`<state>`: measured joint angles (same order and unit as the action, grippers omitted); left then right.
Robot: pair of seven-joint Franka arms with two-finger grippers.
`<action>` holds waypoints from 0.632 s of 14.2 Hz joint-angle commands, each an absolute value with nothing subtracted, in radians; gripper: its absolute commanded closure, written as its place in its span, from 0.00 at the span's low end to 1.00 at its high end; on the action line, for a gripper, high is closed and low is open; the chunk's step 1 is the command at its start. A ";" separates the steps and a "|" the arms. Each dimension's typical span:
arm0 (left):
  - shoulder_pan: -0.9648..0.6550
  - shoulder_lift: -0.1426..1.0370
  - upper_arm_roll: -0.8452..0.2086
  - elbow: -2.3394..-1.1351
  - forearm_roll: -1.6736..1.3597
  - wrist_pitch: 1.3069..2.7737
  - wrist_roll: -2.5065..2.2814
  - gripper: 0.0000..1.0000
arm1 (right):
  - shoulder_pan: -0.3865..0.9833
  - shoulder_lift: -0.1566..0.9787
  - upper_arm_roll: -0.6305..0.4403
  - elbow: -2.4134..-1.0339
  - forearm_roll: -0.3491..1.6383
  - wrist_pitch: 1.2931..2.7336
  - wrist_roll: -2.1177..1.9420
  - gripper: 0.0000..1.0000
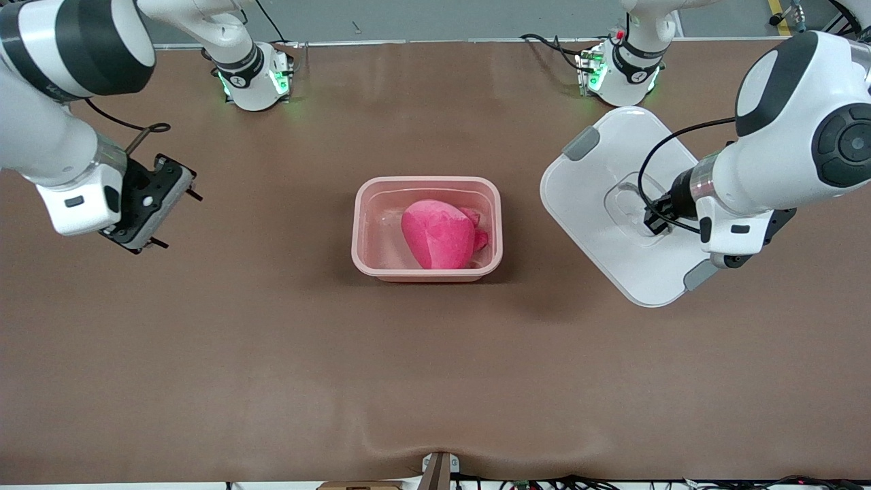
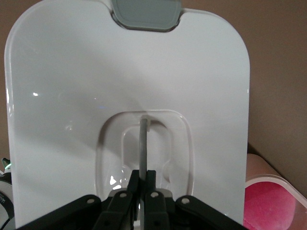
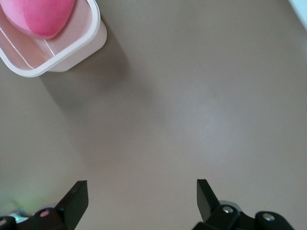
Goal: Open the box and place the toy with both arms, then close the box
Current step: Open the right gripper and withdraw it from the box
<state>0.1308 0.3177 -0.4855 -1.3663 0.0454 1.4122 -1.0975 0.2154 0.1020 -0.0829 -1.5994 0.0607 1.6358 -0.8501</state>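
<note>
The box (image 1: 426,182), a pale-pink tub without its lid, stands at the table's middle with the hot-pink toy (image 1: 439,235) lying inside it. My left gripper (image 1: 654,221) is shut on the clear centre handle (image 2: 143,143) of the white lid (image 1: 599,197), holding the lid over the table beside the box, toward the left arm's end. In the left wrist view the gripper (image 2: 142,173) pinches the thin handle bar, and the box rim (image 2: 273,179) and toy (image 2: 271,203) show at the edge. My right gripper (image 1: 178,219) hangs open and empty over bare table toward the right arm's end; its wrist view shows the gripper (image 3: 142,189), the box (image 3: 72,52) and the toy (image 3: 45,17).
Grey clips (image 1: 580,143) sit at both short ends of the lid. The brown table cover (image 1: 272,354) lies flat around the box. Both arm bases (image 1: 255,78) stand along the table edge farthest from the front camera.
</note>
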 commanded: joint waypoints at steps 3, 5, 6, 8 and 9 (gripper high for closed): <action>0.088 0.308 -0.488 -1.367 0.025 1.472 -1.228 1.00 | 0.156 0.092 -0.061 -1.580 0.048 1.563 -0.574 0.00; 0.055 0.316 -0.489 -1.365 0.020 1.518 -1.334 1.00 | 0.134 0.087 -0.061 -1.580 0.046 1.565 -0.569 0.00; 0.043 0.316 -0.489 -1.367 0.020 1.520 -1.380 1.00 | 0.108 0.089 -0.061 -1.583 0.049 1.566 -0.555 0.00; 0.025 0.316 -0.489 -1.367 0.012 1.526 -1.429 1.00 | 0.068 0.091 -0.064 -1.597 0.052 1.577 -0.549 0.00; 0.012 0.316 -0.489 -1.367 0.012 1.537 -1.463 1.00 | 0.063 0.089 -0.066 -1.595 0.051 1.577 -0.545 0.00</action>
<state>0.0253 0.3201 -0.4916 -1.3678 0.0351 1.5186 -1.4112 0.1018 0.1018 -0.0855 -1.5862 0.0584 1.5793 -0.5694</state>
